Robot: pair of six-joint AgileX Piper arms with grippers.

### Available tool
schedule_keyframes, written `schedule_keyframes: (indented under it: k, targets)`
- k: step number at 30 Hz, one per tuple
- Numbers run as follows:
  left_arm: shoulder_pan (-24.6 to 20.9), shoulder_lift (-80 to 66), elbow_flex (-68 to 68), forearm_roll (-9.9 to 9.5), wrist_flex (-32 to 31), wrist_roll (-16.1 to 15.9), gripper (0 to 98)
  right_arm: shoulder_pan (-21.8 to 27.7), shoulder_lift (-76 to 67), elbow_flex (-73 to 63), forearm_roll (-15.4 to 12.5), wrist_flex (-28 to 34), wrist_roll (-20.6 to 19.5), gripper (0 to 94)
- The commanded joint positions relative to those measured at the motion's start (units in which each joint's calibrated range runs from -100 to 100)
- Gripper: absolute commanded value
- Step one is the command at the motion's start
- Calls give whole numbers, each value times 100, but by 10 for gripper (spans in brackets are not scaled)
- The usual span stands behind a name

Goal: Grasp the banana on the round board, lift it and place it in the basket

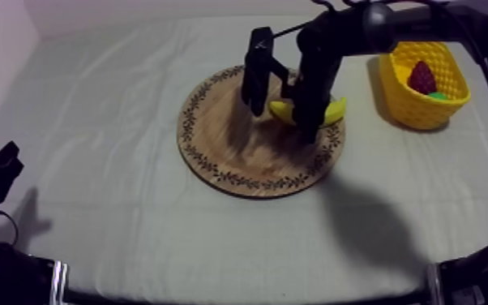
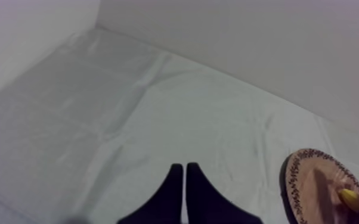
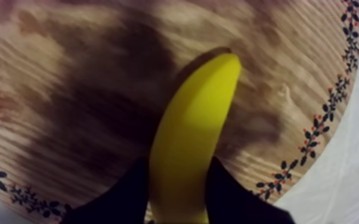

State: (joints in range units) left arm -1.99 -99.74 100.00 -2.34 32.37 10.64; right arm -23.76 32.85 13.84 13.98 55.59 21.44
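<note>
Your right gripper [image 1: 310, 122] stands over the wooden board [image 1: 223, 154], its fingers [image 3: 122, 196] closed on either side of the banana [image 3: 197, 119], which is at the board's side nearer the yellow basket [image 1: 405, 101]. A small red fruit [image 1: 422, 78] lies in that basket. Your left gripper [image 2: 185, 179] hangs above the table [image 2: 98, 107], fingers pressed together on nothing.

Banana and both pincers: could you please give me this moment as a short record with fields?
right pincer: shut on banana
banana place: over the wooden board; cannot tell whether it touches it
left pincer: shut on nothing, low at the table's left
yellow basket: at the table's right, holding a small red fruit
task step: banana not yet in the basket
</note>
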Motion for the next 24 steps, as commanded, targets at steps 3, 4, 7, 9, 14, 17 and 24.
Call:
schedule_keyframes:
  k: [3,4,7,9,14,17,24]
  targets:
    - [0,0,0,2,-4,-1,1,54,-62,-70,5,22,-17,263]
    - [0,0,0,2,-4,-1,1,82,-130,-89,-9,49,1,259]
    - [0,0,0,2,-4,-1,1,210,-458,-142,-89,183,129,245]
    - [0,0,0,2,-4,-1,1,324,-749,-166,-138,303,252,240]
    - [0,0,0,2,-4,-1,1,678,-1613,-189,-208,584,570,248]
    - [0,0,0,2,-4,-1,1,922,-2192,-188,-233,716,780,253]
    - [0,0,0,2,-4,-1,1,1564,-3203,-344,-394,1041,1305,264]
